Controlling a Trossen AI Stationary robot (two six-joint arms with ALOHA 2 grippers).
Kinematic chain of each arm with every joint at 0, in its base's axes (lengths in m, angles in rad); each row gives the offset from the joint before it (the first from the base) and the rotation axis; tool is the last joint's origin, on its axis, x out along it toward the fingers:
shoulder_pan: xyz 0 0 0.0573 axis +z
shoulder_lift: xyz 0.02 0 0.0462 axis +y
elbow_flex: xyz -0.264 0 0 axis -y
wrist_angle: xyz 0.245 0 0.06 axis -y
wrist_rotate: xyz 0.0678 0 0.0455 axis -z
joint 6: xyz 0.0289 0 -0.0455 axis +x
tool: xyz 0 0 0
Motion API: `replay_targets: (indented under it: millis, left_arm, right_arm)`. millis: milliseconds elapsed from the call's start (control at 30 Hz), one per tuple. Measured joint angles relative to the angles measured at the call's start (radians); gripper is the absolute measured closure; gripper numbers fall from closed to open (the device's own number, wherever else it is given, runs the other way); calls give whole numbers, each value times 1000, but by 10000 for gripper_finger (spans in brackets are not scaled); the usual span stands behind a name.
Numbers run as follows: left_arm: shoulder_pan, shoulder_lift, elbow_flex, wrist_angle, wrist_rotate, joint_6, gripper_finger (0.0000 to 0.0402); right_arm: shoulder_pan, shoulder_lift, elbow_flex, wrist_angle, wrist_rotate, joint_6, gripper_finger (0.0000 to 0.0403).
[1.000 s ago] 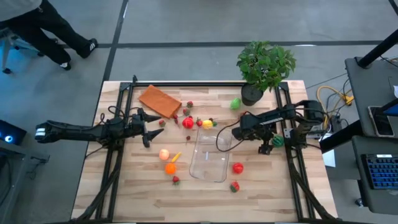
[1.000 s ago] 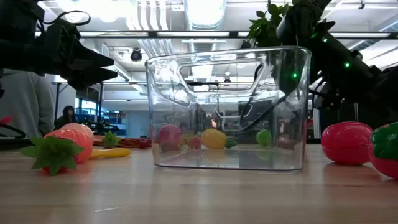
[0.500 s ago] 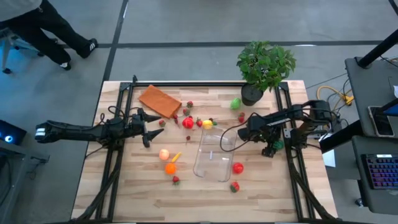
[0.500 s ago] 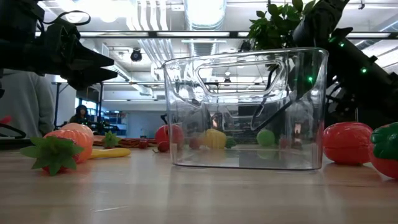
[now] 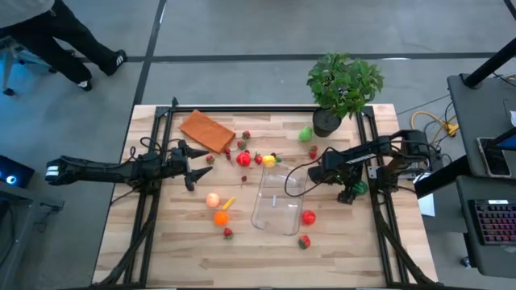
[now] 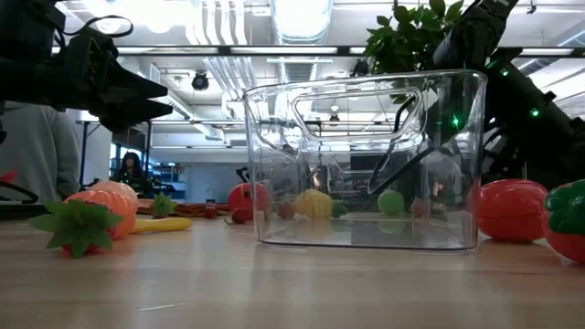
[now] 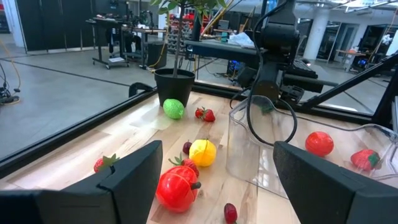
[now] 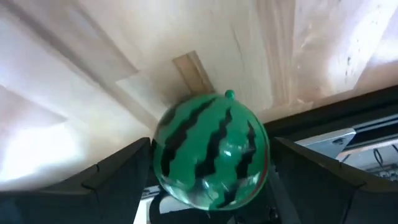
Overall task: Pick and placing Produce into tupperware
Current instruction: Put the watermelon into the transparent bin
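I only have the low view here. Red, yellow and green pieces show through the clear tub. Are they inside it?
Observer: No. From above, the tupperware is empty. The produce you see lies on the table beyond it.
Operator: Where is the right gripper?
Observer: The right gripper is near the table's right edge, open, with a toy watermelon between its fingers.
Operator: And the left one?
Observer: The left gripper hovers open to the left of the produce, holding nothing.

Bright overhead light; soft shadows
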State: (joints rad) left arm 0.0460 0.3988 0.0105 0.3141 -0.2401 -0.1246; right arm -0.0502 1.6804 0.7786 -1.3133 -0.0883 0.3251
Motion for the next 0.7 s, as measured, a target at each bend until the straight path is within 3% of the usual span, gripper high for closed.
replay_targets:
  millis: [367,700]
  left_arm:
    - [0,-2,1,18,0,-1,109]
    - [0,-18,1,18,0,-1,109]
  right_arm:
    - [5,101,0,-5,22,42,76]
    - [5,119,3,-23,31,57,79]
